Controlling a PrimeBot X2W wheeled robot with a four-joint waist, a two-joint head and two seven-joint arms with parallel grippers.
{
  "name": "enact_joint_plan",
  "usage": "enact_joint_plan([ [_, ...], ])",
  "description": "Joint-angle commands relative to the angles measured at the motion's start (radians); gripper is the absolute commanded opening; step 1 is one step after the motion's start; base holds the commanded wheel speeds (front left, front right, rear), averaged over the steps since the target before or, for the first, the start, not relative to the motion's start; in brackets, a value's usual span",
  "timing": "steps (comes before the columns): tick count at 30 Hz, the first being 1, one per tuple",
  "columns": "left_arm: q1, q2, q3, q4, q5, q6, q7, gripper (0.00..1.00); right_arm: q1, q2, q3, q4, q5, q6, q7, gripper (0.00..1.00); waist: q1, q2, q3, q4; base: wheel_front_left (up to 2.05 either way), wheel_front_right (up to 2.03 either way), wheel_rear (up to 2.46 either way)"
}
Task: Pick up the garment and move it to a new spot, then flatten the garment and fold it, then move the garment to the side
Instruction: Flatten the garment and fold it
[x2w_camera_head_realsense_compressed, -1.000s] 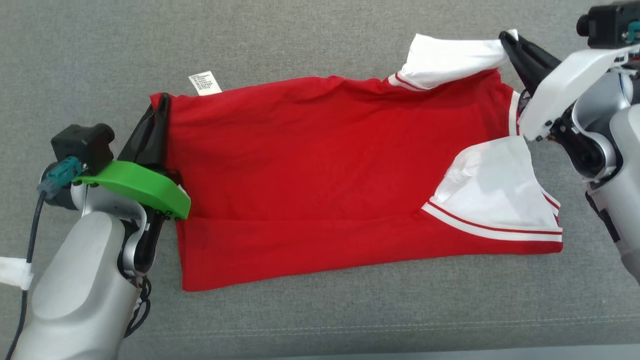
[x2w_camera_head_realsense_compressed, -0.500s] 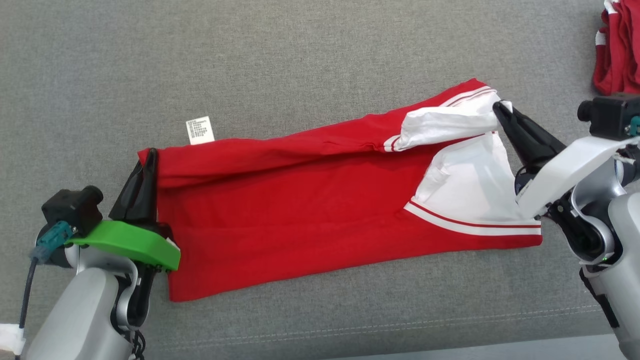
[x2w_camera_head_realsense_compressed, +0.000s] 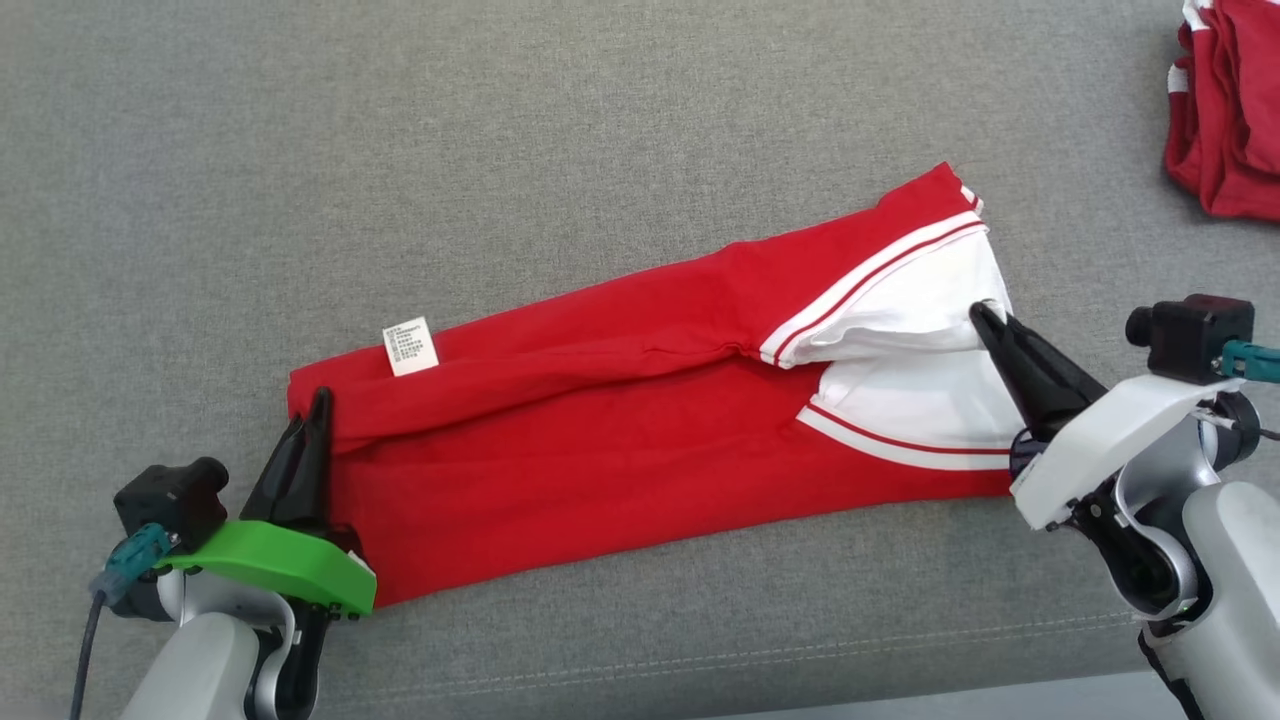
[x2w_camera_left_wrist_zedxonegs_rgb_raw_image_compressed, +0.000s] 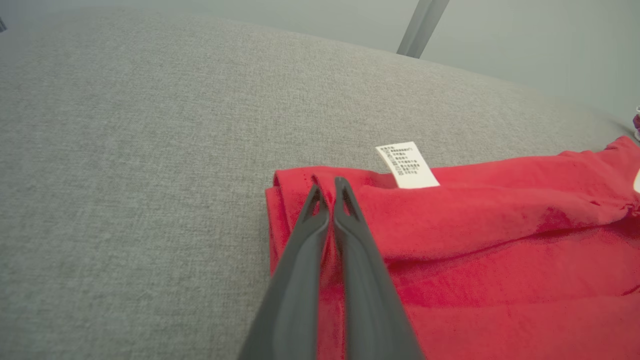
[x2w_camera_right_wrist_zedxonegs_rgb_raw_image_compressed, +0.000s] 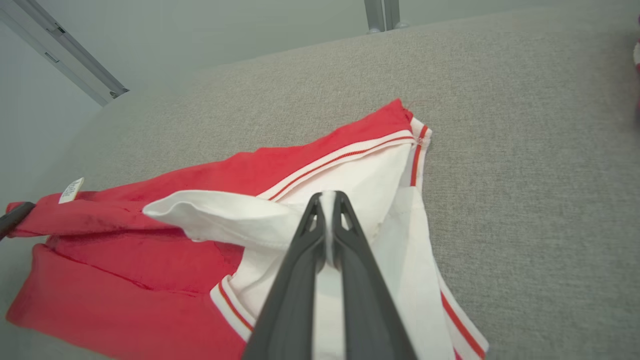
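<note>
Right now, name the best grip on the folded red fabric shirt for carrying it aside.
Take the red fabric shirt with white striped sleeves at its two short ends: red hem end from the left, white sleeve end from the right. Folded into a long narrow strip, it should hold taut that way. The left end effector and right end effector are shut there.

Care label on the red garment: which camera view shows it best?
The left wrist view: the care label is largest there, its printed lines visible, lying on the garment. The head view shows it small but whole; the right wrist view shows it tiny, at the far left.
</note>
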Motion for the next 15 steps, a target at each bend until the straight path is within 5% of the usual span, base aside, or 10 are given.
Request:
enact_joint_plan([
  [1,0.016,0.0,0.012,-0.002,0.008,-0.004,-0.009,0.0,0.019,0.005,0.005,0.006,-0.01,-0.001,-0.012,0.0,0.0001,-0.0001,-0.006,-0.001,0.0,0.0,0.0],
  [2,0.022,-0.008,0.025,-0.006,0.009,-0.007,-0.009,0.22,0.025,0.005,0.011,0.01,-0.012,-0.001,-0.022,0.0,0.0001,-0.0001,-0.009,-0.002,0.0,0.0,0.0],
  [3,0.032,-0.013,0.034,-0.01,0.014,-0.011,-0.007,0.55,0.032,0.003,0.016,0.014,-0.017,-0.001,-0.033,0.12,0.0001,-0.0001,-0.014,-0.003,0.0,0.0,0.0],
  [4,0.044,-0.021,0.046,-0.016,0.018,-0.013,-0.007,1.0,0.039,-0.003,0.029,0.018,-0.026,-0.001,-0.043,0.32,0.0001,-0.0001,-0.018,-0.005,0.0,0.0,0.0],
  [5,0.056,-0.03,0.06,-0.024,0.017,-0.018,-0.007,1.0,0.046,-0.008,0.037,0.025,-0.033,-0.001,-0.054,0.75,0.0001,-0.0001,-0.022,-0.007,0.0,0.0,0.0],
  [6,0.069,-0.036,0.075,-0.036,0.017,-0.023,-0.006,1.0,0.054,-0.011,0.047,0.031,-0.039,-0.001,-0.066,1.0,0.0001,-0.0001,-0.026,-0.009,0.0,0.0,0.0],
  [15,0.231,-0.106,0.176,-0.144,0.063,-0.056,-0.006,1.0,0.11,-0.02,0.054,0.097,-0.078,-0.001,-0.138,1.0,0.0001,-0.0001,-0.056,-0.022,0.0,0.0,0.0],
])
